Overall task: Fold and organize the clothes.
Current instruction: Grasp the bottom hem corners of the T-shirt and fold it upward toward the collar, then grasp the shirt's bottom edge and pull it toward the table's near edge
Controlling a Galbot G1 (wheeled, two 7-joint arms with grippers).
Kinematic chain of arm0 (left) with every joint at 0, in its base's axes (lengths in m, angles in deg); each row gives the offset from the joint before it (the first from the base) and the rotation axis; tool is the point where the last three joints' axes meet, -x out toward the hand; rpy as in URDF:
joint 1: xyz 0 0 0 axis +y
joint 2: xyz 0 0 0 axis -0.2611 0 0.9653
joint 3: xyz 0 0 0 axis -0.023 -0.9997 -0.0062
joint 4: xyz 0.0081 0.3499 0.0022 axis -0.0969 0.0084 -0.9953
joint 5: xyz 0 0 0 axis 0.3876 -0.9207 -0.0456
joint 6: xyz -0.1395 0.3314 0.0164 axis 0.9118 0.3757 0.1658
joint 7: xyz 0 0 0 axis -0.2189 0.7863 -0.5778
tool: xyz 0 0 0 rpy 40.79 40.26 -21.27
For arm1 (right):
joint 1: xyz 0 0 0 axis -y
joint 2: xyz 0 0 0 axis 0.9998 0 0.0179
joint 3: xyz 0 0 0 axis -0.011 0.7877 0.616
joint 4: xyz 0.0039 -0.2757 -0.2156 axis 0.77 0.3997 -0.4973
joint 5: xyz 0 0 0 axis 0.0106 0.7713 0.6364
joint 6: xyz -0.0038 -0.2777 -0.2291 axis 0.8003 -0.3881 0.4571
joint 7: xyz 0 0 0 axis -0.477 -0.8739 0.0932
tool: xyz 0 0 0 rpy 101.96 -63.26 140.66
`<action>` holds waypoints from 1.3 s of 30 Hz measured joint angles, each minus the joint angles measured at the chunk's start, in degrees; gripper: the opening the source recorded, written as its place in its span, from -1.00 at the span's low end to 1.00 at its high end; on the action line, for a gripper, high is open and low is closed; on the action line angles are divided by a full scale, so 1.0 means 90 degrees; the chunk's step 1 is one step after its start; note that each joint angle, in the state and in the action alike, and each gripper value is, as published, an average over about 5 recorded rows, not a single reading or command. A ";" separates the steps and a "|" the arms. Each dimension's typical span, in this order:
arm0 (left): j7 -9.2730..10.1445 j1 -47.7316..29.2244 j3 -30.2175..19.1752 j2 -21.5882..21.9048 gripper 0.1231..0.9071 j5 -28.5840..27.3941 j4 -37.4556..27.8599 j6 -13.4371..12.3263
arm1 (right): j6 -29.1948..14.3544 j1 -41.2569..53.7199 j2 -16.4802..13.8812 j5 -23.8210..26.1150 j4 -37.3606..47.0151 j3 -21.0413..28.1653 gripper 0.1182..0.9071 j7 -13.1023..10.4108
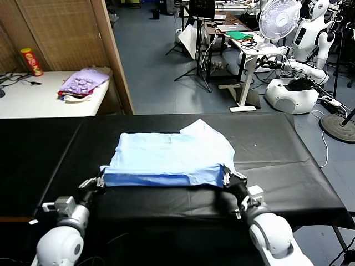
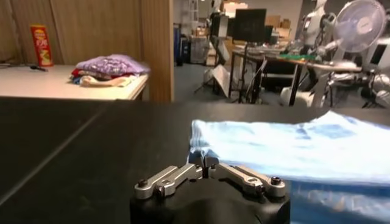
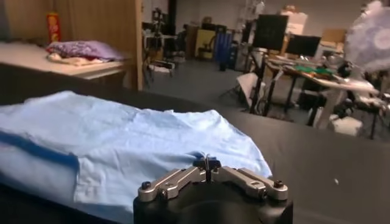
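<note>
1. Down at the near edge of the black cloth-covered table [image 1: 288, 166], the left gripper [image 1: 101, 181] is closed on the near left corner of the pale light-blue short-sleeved T-shirt of thin soft fabric [image 1: 166, 152].
2. Opposite it, the right gripper [image 1: 227, 176] sits at the shirt's near right corner; its fingers are pressed together with a pinch of fabric between the tips.
3. Between the two grippers runs a darker blue band, the shirt's near edge; the rest of the garment lies flat on the table beyond both grippers, one sleeve pointing away past the right one.
4. From the left wrist view, the left gripper [image 2: 207, 170] shows its linkage drawn together, the shirt [image 2: 286, 146] starting right at its tips and spreading off to one side; the head view cannot show this contact so closely.
5. From the right wrist view, the right gripper [image 3: 207, 164] has its tips buried in a small pucker of the shirt [image 3: 122, 140].
6. Far beyond the left gripper, a white side table [image 1: 33, 100] carries a purple patterned pile of clothes [image 1: 83, 83] and a red and yellow cylindrical can [image 1: 31, 61].
7. The head view shows a white fan [image 1: 280, 19] and a white robot [image 1: 302, 61] well beyond the right gripper.
</note>
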 joint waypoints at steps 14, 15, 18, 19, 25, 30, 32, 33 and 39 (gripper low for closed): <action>0.0027 -0.0047 0.0016 -0.0064 0.16 -0.0116 -0.0120 0.0094 | -0.0169 -0.0698 -0.0113 -0.0131 -0.0618 -0.0357 0.69 -0.0120; 0.0024 -0.0017 0.0031 -0.0064 0.28 -0.0108 -0.0094 0.0102 | -0.0160 -0.0792 -0.0099 -0.0169 -0.0666 -0.0412 0.71 -0.0147; 0.0004 0.0092 0.0059 -0.0067 0.60 -0.0067 -0.0041 0.0136 | -0.0120 -0.1060 -0.0050 -0.0273 -0.0756 -0.0557 0.69 -0.0209; -0.0004 0.0128 0.0064 -0.0069 0.66 -0.0038 -0.0035 0.0151 | -0.0105 -0.1143 -0.0030 -0.0296 -0.0776 -0.0594 0.65 -0.0224; -0.0026 0.0191 0.0131 -0.0052 0.72 0.0413 -0.0070 0.0259 | -0.0016 -0.1513 0.0102 -0.0447 -0.0808 -0.0747 0.31 -0.0290; -0.0114 0.0120 0.0166 -0.0020 0.72 0.0797 -0.0224 0.0296 | 0.0091 -0.1573 0.0184 -0.0534 -0.0731 -0.0758 -0.18 -0.0335; -0.0142 0.0098 0.0166 -0.0025 0.62 0.0903 -0.0305 0.0299 | 0.0105 -0.1579 0.0210 -0.0542 -0.0702 -0.0754 -0.43 -0.0350; -0.0155 0.0091 0.0165 -0.0029 0.55 0.0951 -0.0346 0.0301 | 0.0110 -0.1580 0.0221 -0.0544 -0.0693 -0.0753 -0.56 -0.0360; -0.0219 0.0140 0.0167 -0.0039 -0.18 0.1081 -0.0454 0.0288 | 0.0169 -0.1616 0.0250 -0.0635 -0.0751 -0.0786 -0.99 -0.0535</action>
